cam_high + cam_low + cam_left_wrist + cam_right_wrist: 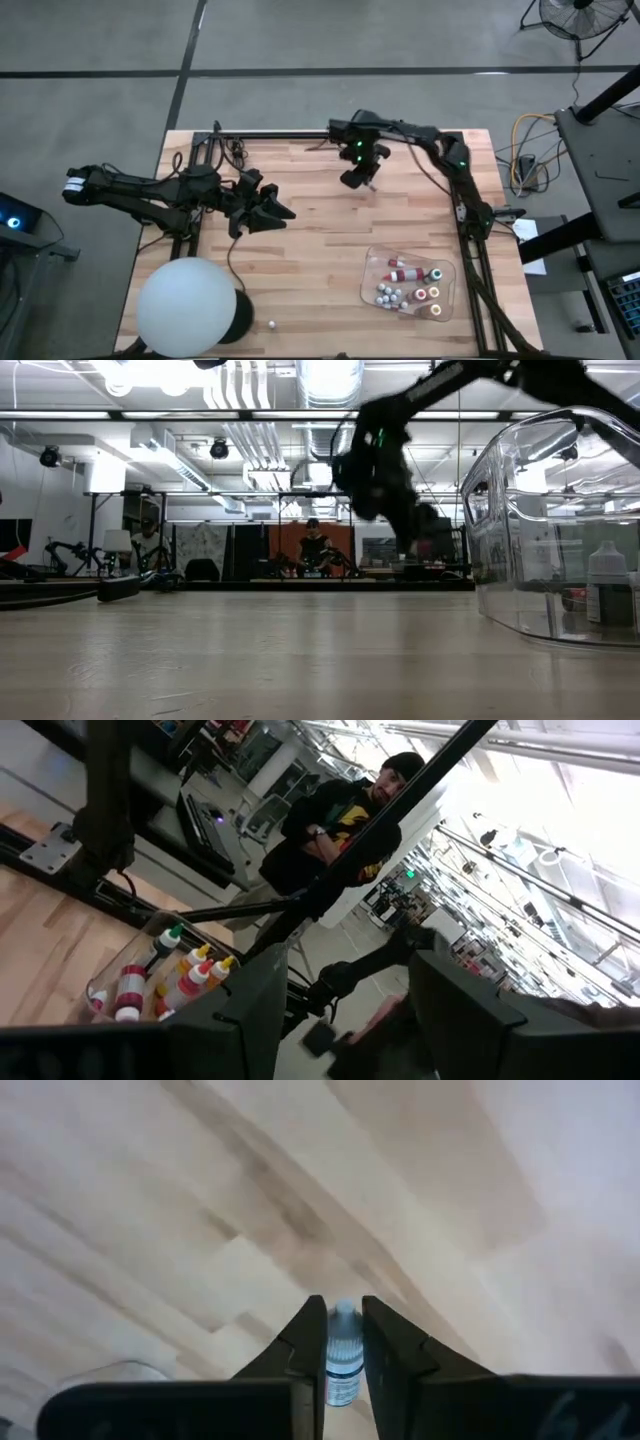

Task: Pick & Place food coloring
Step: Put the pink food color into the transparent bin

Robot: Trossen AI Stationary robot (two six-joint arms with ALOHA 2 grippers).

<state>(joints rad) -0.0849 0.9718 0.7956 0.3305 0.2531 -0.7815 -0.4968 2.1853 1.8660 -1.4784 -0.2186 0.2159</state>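
Near the far edge of the wooden table [300, 270], the right gripper [366, 182] hangs over the boards with its two fingers [300, 1355] clamped on a small food coloring bottle [341, 1352], a whitish one with a dark-printed label, its tip pointing out past the fingertips. From table height the same arm reaches down from above, gripper clear of the surface.

Well apart from it, toward the right near corner, a clear shallow plastic tray [372, 262] holds the rest of the food coloring bottles [408, 285]: red-banded ones lying on their sides, a cluster of pale caps, and several seen cap-up. The left wrist camera shows some of them in the tray with green, yellow and white tips.

On the left side of the table the left gripper [284, 212] rests low, its fingers [470, 1010] standing apart with nothing between them. A big white ball [188, 306] sits at the left near corner, and a tiny pale bottle [271, 324] lies alone just beside it. A person [345, 825] stands beyond the table.
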